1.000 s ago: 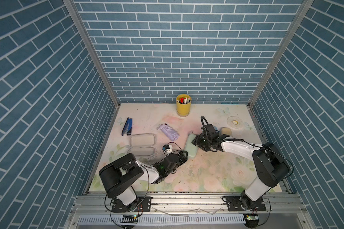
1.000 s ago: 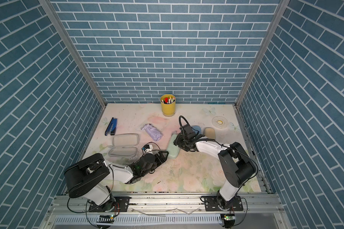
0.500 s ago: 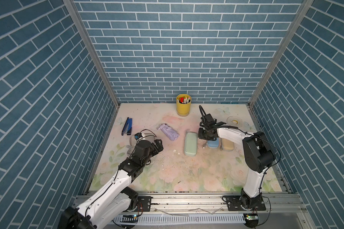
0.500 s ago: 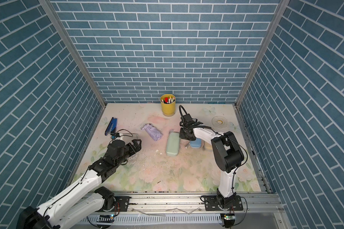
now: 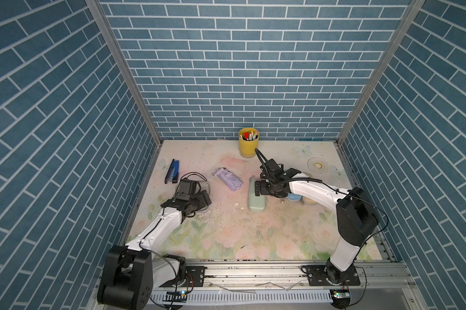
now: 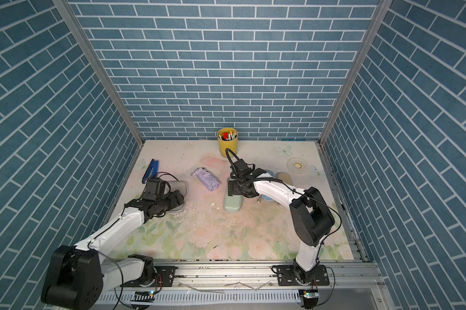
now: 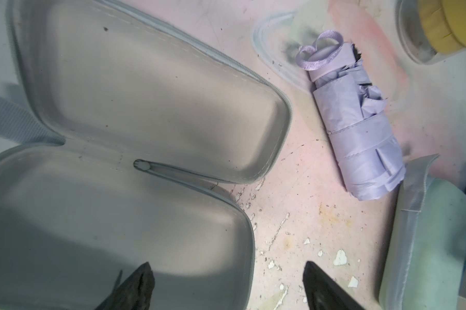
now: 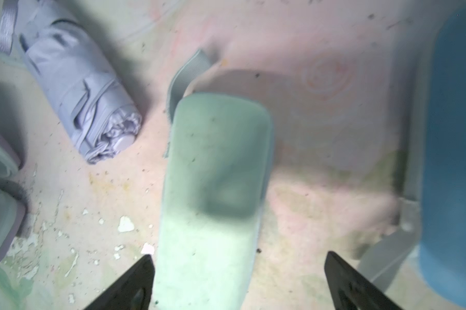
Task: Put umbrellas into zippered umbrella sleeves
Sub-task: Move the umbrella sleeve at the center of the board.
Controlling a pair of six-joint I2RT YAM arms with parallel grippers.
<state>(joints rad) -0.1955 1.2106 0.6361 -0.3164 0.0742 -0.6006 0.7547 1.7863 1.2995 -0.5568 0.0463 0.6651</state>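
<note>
Floral table (image 5: pixel 226 236), lilac umbrella (image 5: pixel 227 179), mint sleeve (image 5: pixel 256 204), stapler (image 5: pixel 172 171)

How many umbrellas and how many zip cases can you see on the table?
Umbrellas in sight: 1, the lilac umbrella
Zip cases: 4, the open case, mint green case, light blue case, tan case
Total: 5

The walls (image 5: pixel 239 67) are blue brick with white joints. The counter (image 5: pixel 226 233) has a faded floral print in pink, cream and green. On it lie a lilac umbrella (image 5: pixel 227 179), a mint green case (image 5: pixel 256 202), a light blue case (image 8: pixel 454 161), a tan case (image 6: pixel 284 176), an open case (image 7: pixel 146 107) grey inside, a yellow cup (image 5: pixel 248 146) and a dark blue stapler (image 5: pixel 172 171). The arms (image 5: pixel 312 192) are white and black.
</note>
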